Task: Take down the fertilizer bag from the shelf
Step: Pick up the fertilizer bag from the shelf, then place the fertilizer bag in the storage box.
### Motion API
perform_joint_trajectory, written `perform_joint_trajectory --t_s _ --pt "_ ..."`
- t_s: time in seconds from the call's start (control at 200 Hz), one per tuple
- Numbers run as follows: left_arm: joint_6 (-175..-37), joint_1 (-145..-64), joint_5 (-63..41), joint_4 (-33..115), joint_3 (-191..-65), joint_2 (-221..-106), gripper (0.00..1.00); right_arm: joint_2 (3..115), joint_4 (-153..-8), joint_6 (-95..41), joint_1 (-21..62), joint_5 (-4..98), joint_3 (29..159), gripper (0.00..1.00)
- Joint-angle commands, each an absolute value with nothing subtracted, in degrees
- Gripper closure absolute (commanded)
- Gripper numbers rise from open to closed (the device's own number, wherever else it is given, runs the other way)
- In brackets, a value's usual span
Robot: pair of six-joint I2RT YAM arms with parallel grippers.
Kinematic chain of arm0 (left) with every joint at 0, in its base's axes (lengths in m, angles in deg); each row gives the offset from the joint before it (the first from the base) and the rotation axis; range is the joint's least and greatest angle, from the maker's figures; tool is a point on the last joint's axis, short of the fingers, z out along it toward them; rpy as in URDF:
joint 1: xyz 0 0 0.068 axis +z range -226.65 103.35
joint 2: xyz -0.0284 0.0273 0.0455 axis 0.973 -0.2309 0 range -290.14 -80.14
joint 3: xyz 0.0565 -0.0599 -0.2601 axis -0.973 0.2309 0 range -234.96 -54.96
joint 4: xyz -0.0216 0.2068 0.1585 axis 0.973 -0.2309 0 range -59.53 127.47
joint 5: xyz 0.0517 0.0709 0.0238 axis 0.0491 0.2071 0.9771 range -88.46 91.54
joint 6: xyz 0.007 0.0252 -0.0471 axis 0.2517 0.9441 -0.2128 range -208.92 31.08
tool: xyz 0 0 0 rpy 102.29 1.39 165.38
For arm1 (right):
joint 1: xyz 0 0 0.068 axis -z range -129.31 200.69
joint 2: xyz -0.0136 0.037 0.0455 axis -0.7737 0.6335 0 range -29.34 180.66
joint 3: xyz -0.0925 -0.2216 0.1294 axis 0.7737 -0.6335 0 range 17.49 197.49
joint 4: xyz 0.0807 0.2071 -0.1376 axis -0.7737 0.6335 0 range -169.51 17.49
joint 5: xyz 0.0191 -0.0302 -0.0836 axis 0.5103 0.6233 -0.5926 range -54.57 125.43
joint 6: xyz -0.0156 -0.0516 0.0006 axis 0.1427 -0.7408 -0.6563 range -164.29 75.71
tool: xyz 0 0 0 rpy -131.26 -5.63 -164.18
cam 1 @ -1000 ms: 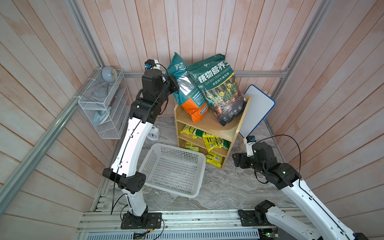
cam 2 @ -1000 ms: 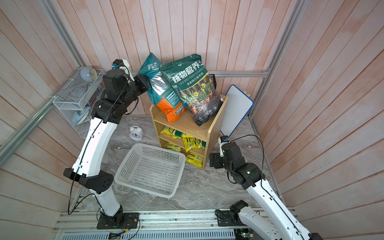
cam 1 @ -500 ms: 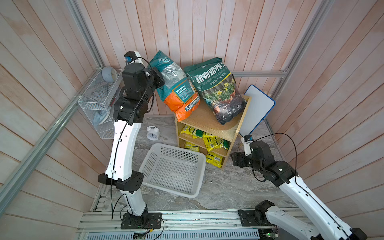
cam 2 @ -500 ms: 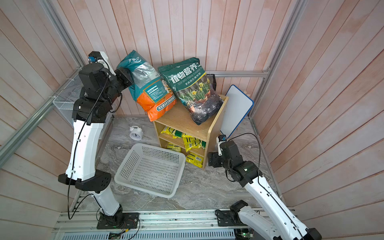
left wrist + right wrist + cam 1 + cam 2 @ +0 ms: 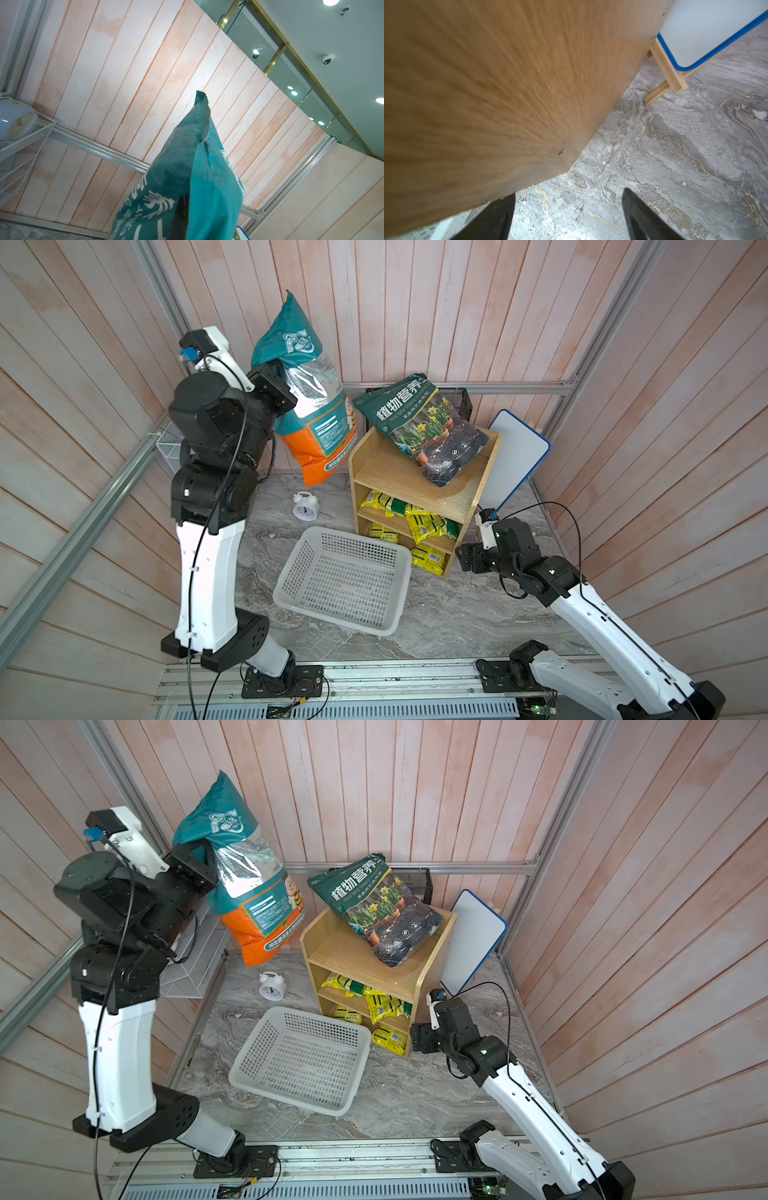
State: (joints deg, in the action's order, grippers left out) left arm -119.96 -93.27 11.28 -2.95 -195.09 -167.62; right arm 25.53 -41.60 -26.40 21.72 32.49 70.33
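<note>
The fertilizer bag point(image 5: 316, 414) point(image 5: 249, 886), teal on top and orange below, hangs in the air to the left of the shelf, clear of it. My left gripper point(image 5: 284, 379) point(image 5: 199, 859) is shut on its teal upper part; in the left wrist view one dark finger point(image 5: 181, 207) presses on the bag point(image 5: 187, 166). The oak shelf point(image 5: 415, 485) point(image 5: 345, 952) stands on the floor. My right gripper point(image 5: 463, 560) point(image 5: 415, 1040) point(image 5: 569, 194) is open and empty, low beside the shelf's side panel point(image 5: 488, 93).
A dark green soil bag point(image 5: 428, 431) lies tilted on the shelf's top. Yellow packets point(image 5: 419, 522) fill the lower tiers. A white basket point(image 5: 345, 576) sits on the floor in front, an alarm clock point(image 5: 304, 506) to the left, a whiteboard point(image 5: 515, 456) to the right, a wire rack point(image 5: 191, 965) on the left wall.
My left arm has lifted the fertilizer bag off the shelf's top and swung it up and to the left. The soil bag stays on the shelf. The right arm has barely moved.
</note>
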Motion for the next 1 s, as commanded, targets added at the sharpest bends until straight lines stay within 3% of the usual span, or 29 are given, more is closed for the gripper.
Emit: perform_joint_trajectory --t_s 0.0,0.255,0.545,0.765,0.995 --pt "-119.6 -92.7 13.7 5.7 -186.6 -158.8 1.0 25.9 -42.9 -27.2 22.0 34.4 73.0 0.16" --pt "-115.8 -92.9 23.5 6.1 -157.0 -141.0 1.0 23.9 -43.2 -26.2 21.8 35.1 72.4 0.16" --pt "-125.8 -93.2 18.7 10.8 -126.1 -129.0 1.0 21.8 -42.2 -25.2 21.6 35.4 72.0 0.16" --pt "-125.2 -93.4 17.1 20.0 -112.1 -125.5 1.0 19.8 -40.5 -24.5 21.7 34.5 70.1 0.16" --pt "-120.6 -93.4 21.2 17.5 -103.8 -123.1 1.0 18.6 -40.0 -24.3 21.7 34.6 69.1 0.16"
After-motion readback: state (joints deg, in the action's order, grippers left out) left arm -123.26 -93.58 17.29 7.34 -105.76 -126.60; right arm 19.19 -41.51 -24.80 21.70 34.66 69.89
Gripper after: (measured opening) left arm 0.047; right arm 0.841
